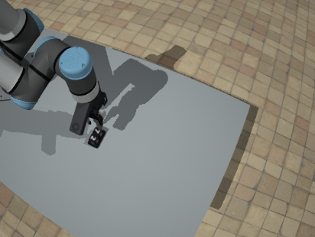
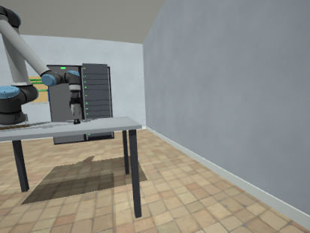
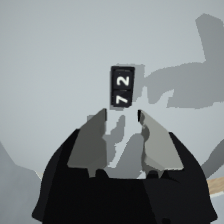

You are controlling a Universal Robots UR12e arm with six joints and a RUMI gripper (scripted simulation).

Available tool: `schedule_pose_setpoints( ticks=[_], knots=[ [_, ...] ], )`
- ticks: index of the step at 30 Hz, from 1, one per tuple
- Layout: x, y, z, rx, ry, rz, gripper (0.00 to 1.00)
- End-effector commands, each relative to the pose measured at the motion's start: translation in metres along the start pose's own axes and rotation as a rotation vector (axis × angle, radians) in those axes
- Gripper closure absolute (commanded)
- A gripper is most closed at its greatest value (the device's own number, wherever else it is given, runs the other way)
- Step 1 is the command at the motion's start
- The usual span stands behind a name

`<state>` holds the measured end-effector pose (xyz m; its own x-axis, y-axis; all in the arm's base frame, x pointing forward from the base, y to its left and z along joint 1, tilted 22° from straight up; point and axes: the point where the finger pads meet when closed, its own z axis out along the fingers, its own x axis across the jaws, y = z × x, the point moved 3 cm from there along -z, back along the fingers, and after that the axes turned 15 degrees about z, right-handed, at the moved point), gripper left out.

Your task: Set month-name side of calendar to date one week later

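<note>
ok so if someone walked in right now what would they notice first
The big arm with blue joint caps, bent over the left side of the grey table. Just beyond its gripper sits the small black calendar, its two cubes showing a white 2 and 7 on top; the gripper is open and holds nothing.

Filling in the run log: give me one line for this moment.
gripper: open, holding nothing | calendar cubes: in tray, tops read 2 and 7 | gripper above, apart from cubes

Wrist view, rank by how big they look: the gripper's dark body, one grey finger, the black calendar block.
1. Gripper body, though nearest the camera.
2. One finger.
3. Calendar block, farther off, showing 2 and 7.
</note>
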<state>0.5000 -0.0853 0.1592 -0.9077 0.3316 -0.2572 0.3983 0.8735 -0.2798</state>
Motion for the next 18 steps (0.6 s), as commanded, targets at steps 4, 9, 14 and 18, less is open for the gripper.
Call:
schedule_pose_setpoints(
  ticks=[4,9,14,18],
  knots=[
    [0.0,0.0,-0.035,0.0,0.001,0.0,0.72],
    [0.0,0.0,-0.038,0.0,0.001,0.0,0.72],
    [0.0,0.0,-0.038,0.0,0.001,0.0,0.0],
    [0.0,0.0,-0.038,0.0,0.001,0.0,0.0]
  ],
)
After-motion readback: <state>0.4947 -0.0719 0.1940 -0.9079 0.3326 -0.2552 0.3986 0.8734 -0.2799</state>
